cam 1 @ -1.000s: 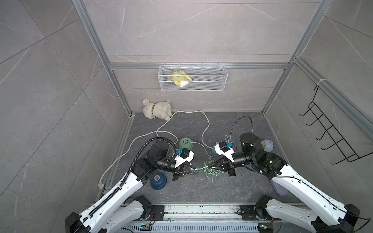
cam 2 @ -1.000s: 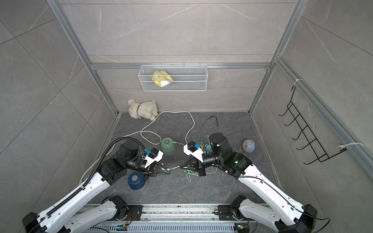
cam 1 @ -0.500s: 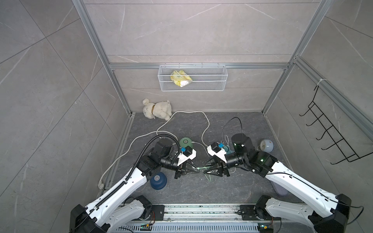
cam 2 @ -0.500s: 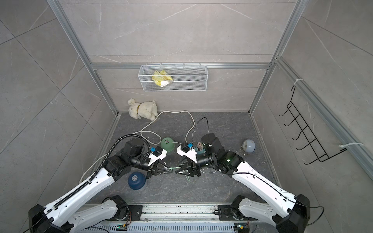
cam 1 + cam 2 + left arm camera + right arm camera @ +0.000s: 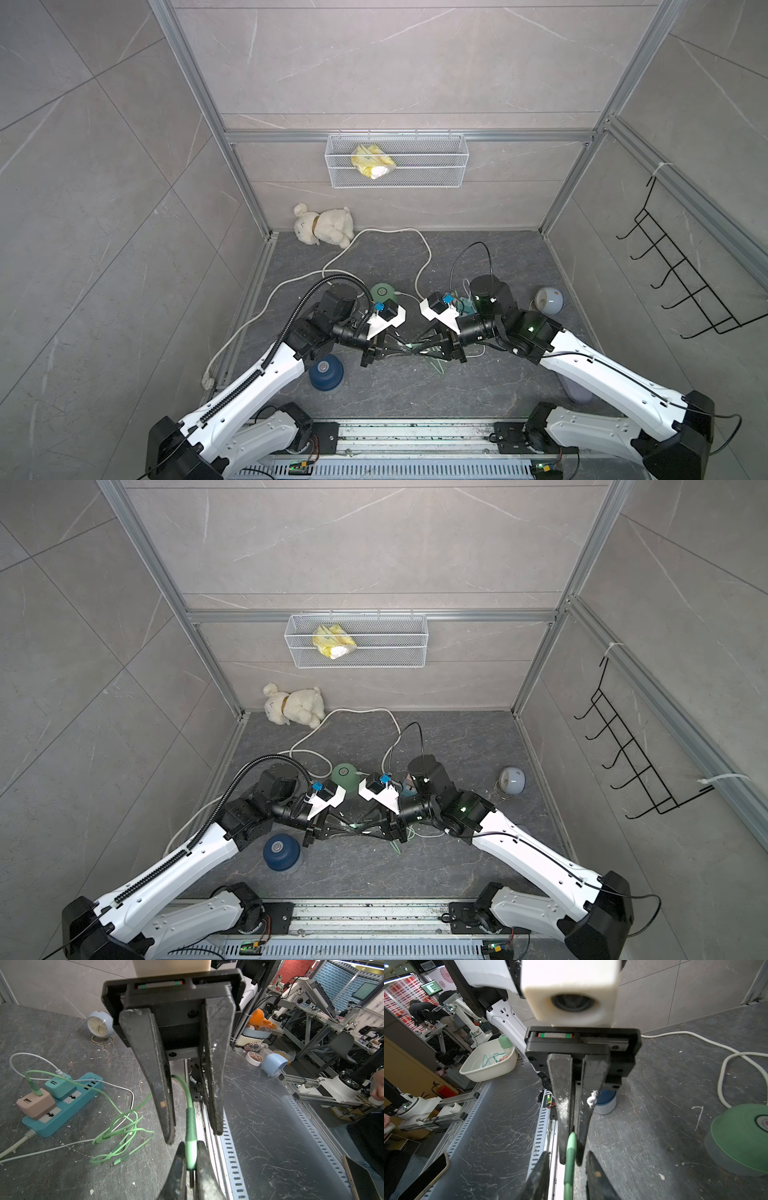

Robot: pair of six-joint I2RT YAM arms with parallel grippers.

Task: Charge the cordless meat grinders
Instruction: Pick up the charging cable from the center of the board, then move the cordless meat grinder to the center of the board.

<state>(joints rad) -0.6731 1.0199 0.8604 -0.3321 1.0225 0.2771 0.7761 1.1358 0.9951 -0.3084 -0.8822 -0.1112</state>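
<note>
Left tool point(image 5: 191, 1144) is clamped on the plug end of the green cable point(image 5: 190, 1124), above mid-tabletop point(image 5: 395, 395). Right tool point(image 5: 568, 1154) is narrowly open, fingers either side of the same cable with gaps. Mint grinder point(image 5: 382, 293) sits mid-tabletop behind the tools, navy grinder point(image 5: 325, 372) near the front-left corner.

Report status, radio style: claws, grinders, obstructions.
Left claw shut on green cable plug. Right claw open astride it. Mint grinder, navy grinder on table, ungripped. Cable slack tangled below.

Mint-green plastic dome grinder point(image 5: 382, 293), navy-blue plastic dome grinder point(image 5: 325, 370), pale-green cable point(image 5: 191, 1126), teal power strip point(image 5: 62, 1120), grey marbled stone tabletop point(image 5: 395, 395).
</note>
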